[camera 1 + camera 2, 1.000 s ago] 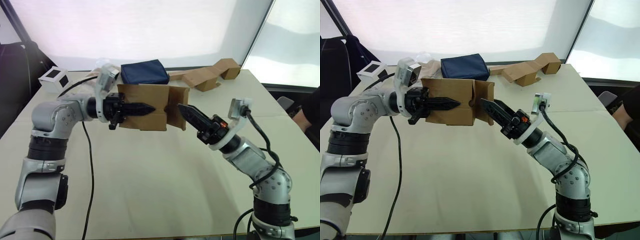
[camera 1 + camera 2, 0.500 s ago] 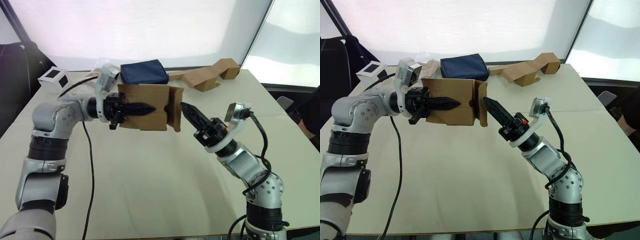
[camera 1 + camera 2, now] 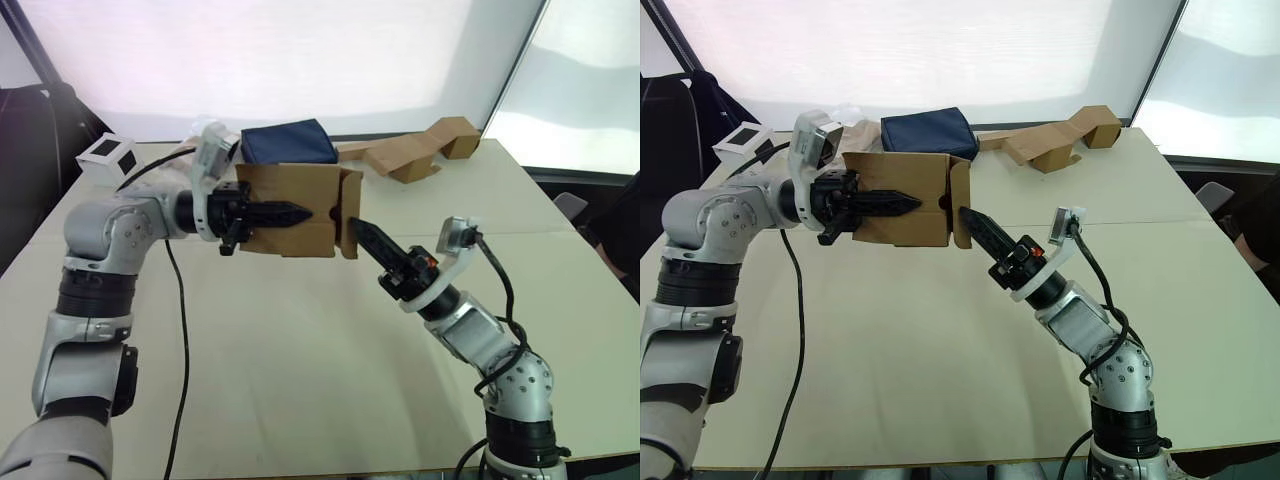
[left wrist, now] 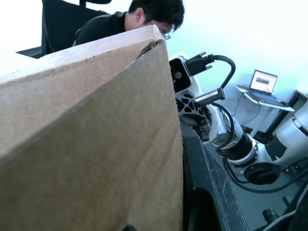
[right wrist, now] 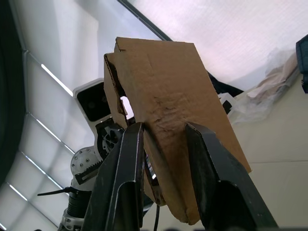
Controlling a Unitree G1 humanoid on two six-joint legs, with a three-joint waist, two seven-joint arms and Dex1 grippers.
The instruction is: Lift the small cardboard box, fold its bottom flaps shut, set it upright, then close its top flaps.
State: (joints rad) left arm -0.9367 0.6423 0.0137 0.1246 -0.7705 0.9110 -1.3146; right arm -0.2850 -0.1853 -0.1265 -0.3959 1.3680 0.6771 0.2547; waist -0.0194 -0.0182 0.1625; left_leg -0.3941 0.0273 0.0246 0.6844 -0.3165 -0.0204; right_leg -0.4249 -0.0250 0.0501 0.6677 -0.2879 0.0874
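Left eye view: left gripper (image 3: 285,213) clamps small cardboard box (image 3: 290,213).

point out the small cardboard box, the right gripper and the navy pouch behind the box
small cardboard box (image 3: 290,190), left eye view, front wall
right gripper (image 3: 362,230), left eye view, fingertips at the box's side flap
navy pouch (image 3: 288,143), left eye view, top face

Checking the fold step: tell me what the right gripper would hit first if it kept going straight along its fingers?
Most likely the side flap of the cardboard box held by the left gripper. The right gripper points up at that flap, fingers open; whether it touches yet is unclear.
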